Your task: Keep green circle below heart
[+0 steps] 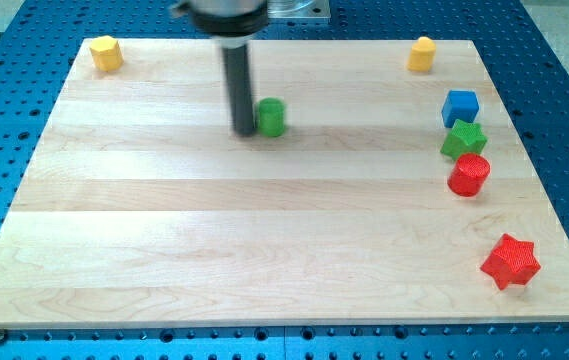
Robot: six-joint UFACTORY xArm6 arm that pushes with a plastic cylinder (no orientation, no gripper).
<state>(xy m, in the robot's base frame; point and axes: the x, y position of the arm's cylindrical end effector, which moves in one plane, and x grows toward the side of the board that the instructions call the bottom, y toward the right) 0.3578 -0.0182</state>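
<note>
A pale wooden board [264, 230] made of glued planks lies on a blue perforated metal table [554, 60], and the board fills most of the view. From the view's top a straight dark rod comes down, and my tip [241, 131] rests on the wood in the upper middle of the board. There is no pincer on this arm, only the rod, so nothing is held or clamped. The small green round block [271, 117], the green circle of the task, stands just to the view's right of my tip, touching it or very nearly so; the gap cannot be made out.

At the board's top left corner sits a yellow block [107, 53] with angled sides, and near the top right corner a second yellow block [422, 54] with a rounded top; which of them is the heart cannot be told. Along the right edge a blue cube [460, 106], a green star-shaped block [463, 139] and a red round block [469, 175] stand in a tight column, each touching the next. A red star-shaped block [510, 261] sits alone lower right. The wood between the green round block and either yellow block holds no other block.
</note>
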